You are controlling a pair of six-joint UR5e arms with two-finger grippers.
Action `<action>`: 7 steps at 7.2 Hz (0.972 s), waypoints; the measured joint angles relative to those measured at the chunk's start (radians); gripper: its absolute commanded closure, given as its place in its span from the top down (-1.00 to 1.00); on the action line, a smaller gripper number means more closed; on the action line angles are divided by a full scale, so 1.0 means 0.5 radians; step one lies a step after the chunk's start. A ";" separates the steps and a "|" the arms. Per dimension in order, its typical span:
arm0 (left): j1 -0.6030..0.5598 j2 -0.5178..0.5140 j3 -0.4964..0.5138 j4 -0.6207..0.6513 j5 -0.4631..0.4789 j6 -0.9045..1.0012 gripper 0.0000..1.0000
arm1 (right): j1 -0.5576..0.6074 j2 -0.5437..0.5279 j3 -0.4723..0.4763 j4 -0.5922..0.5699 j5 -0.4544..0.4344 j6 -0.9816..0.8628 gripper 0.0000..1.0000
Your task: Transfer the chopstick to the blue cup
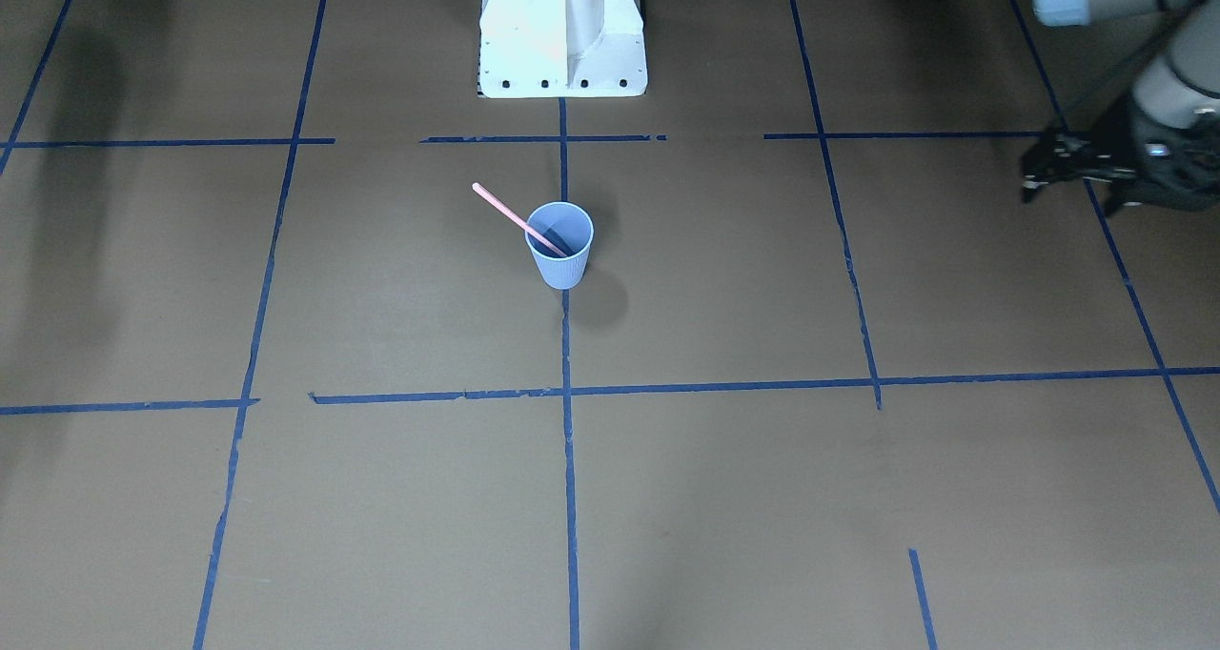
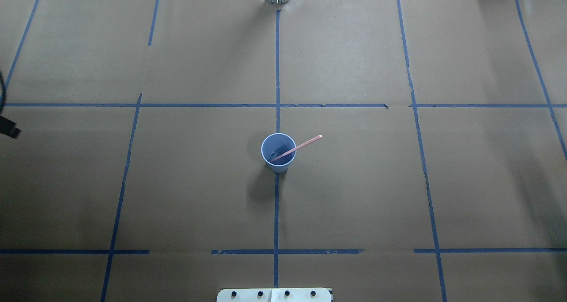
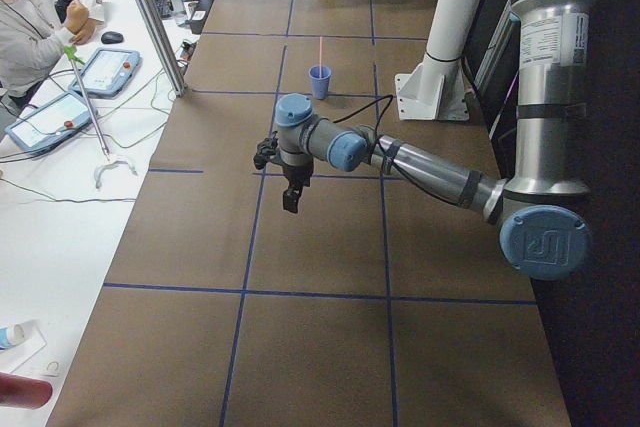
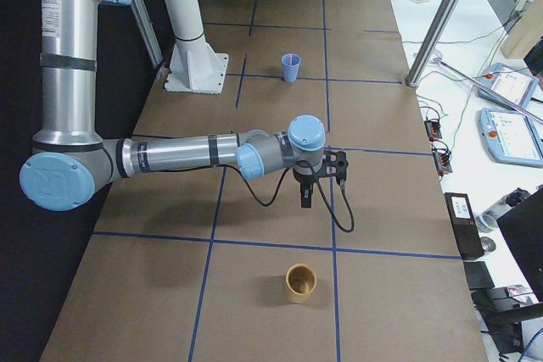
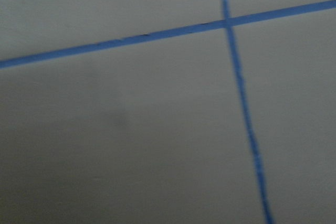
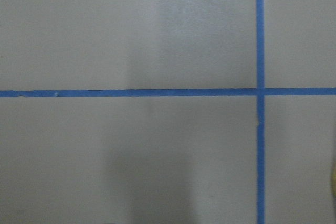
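The chopstick (image 1: 513, 215) stands with its lower end inside the blue cup (image 1: 562, 267), leaning on the rim and poking out towards the robot's right, on the paper-covered surface (image 1: 381, 297) in front of the robot's white base (image 1: 562, 50); the cup is upright on a dark blue tape line (image 1: 568, 459). The left tool (image 1: 1031, 175) hangs well off to the cup's left side, above the surface with nothing in it, and its fingers are wide open. The right tool (image 4: 305, 201) hovers well apart from the cup on the opposite side, near a tan cup (image 4: 300, 281), and shows in one side view only, its fingers wide open too. By the look of things the transfer is done, and what is left is a clean finish; that probably means keeping both arms high and wide of the cup, since a light paper cup carrying a long stick over one side of its rim could tip at a slight knock; any move to rest is best made away from the cup, not across it.
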 measured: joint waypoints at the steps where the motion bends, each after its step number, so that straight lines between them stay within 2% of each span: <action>1: -0.164 0.009 0.092 0.053 -0.020 0.269 1.00 | 0.111 0.000 -0.072 -0.100 -0.003 -0.313 1.00; 3: -0.471 -0.004 0.264 0.184 -0.046 0.693 1.00 | 0.270 0.040 -0.112 -0.472 -0.012 -0.883 1.00; 4: -0.556 -0.002 0.307 0.260 -0.092 0.806 1.00 | 0.307 0.062 -0.111 -0.605 -0.027 -1.036 1.00; 7: -0.613 -0.004 0.391 0.371 -0.187 0.870 1.00 | 0.316 0.082 -0.111 -0.695 -0.079 -1.127 1.00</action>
